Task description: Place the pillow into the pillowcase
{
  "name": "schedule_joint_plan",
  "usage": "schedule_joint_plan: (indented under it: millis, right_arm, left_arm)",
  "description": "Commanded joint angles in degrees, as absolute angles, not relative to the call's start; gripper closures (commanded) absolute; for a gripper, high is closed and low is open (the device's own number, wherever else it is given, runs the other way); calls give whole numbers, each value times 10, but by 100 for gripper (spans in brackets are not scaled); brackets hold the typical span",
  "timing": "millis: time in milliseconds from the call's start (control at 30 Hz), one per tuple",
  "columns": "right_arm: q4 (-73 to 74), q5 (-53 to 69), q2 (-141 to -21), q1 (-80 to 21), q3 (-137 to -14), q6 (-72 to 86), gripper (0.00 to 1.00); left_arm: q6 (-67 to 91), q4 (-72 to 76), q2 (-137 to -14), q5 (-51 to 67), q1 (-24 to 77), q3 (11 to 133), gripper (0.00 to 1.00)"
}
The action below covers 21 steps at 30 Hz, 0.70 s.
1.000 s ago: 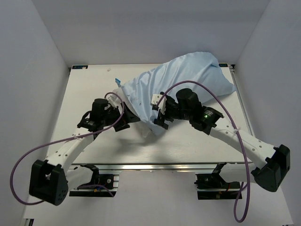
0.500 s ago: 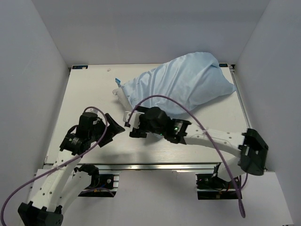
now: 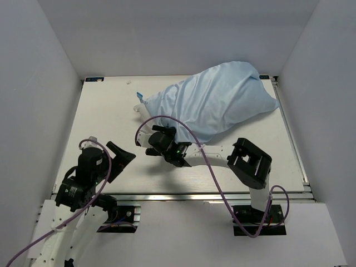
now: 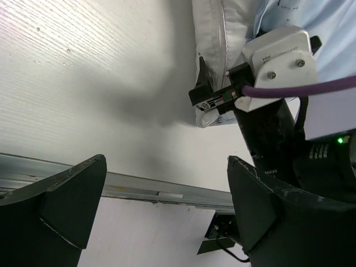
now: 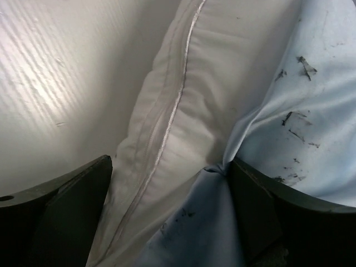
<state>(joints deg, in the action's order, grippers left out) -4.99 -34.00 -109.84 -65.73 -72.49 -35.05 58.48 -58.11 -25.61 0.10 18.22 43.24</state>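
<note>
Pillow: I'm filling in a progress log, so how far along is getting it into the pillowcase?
Done: most of the pillow sits inside the pillowcase. In hand: nothing; left fingers and right fingers are open. Left: one white edge protrudes at the opening.

White arm links (image 3: 214, 156) with black joints and black tool fingers (image 4: 61, 206), looping purple cables (image 3: 167, 119), one green indicator light (image 4: 339, 140)

The left hand (image 3: 121, 154) is being drawn back from the pillowcase (image 3: 217, 103) toward the near left edge of the surface (image 3: 105, 111). The right hand (image 3: 149, 135) is being lowered toward the pillowcase, its arm being folded.
</note>
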Motion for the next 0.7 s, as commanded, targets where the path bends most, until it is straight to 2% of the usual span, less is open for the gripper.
schedule_joint_plan:
  millis: [0, 33, 133, 167, 233, 267, 367, 567, 600, 667]
  right_arm:
    - [-93, -403, -1094, -626, -717, -380, 12]
    - [-91, -400, -1094, -616, -715, -381, 14]
    - [-63, -374, -1104, -592, -712, -374, 32]
    - [-54, -355, -1111, -585, -721, -356, 43]
    - [-7, -334, -1117, -558, -740, -326, 60]
    - [16, -299, -1116, -550, -771, -310, 76]
    - [95, -206, -1094, -517, -824, -258, 98]
    - [227, 10, -1070, -483, -1051, -182, 100]
    - [258, 31, -1075, -483, -1142, -168, 100]
    - [292, 70, -1105, -483, -1249, -120, 100]
  left_arm:
    - [605, -604, -232, -21, 183, 437, 2]
    - [608, -603, -227, -22, 183, 435, 2]
    - [611, -593, -211, -22, 183, 426, 2]
    - [611, -590, -209, -21, 183, 425, 2]
    - [611, -582, -206, -16, 183, 418, 2]
    - [611, -580, -207, -11, 183, 416, 2]
    - [610, -570, -207, -2, 183, 402, 2]
    - [613, -499, -214, 20, 183, 362, 2]
    - [613, -490, -219, 24, 183, 358, 2]
    - [612, -467, -239, 25, 183, 352, 2]
